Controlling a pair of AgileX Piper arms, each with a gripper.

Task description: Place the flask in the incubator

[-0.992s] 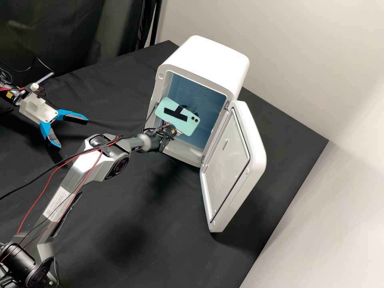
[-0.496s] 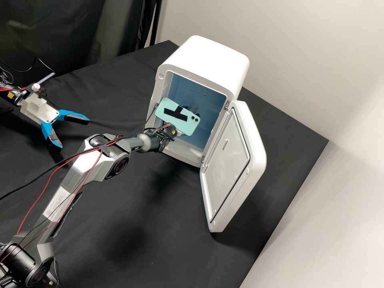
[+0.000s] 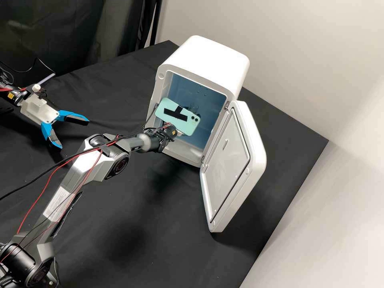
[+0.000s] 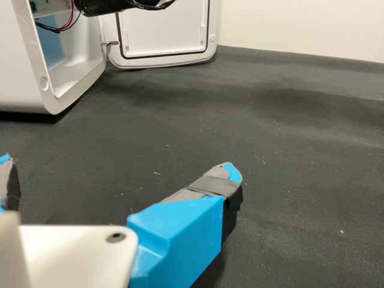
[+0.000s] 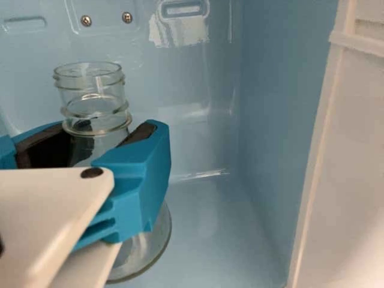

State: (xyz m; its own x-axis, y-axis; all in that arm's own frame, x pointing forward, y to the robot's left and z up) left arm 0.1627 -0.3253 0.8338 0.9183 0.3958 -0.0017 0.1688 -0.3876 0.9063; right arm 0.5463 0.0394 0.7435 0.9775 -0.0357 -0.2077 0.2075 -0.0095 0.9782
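Note:
The white incubator (image 3: 208,60) stands at the back of the bench, its door (image 3: 234,168) swung wide open and its inside pale blue. The right arm reaches into the opening; a teal phone (image 3: 178,116) on its wrist hides the gripper there. Inside the chamber, the right gripper (image 5: 84,150) is shut on the neck of a clear glass flask (image 5: 93,99), which stands upright with its base low near the chamber floor. The left gripper (image 3: 72,132) hangs open over the bench at the far left, well away from the incubator (image 4: 66,78), with nothing between its fingers (image 4: 204,198).
Black cloth covers the bench (image 3: 152,224), with free room in front of the incubator. The open door (image 4: 162,30) juts out toward the bench's right edge. Red and black cables (image 3: 48,188) run along the right arm. A white wall stands behind.
The left gripper has drifted very slightly to the right. The right arm and the flask have not moved.

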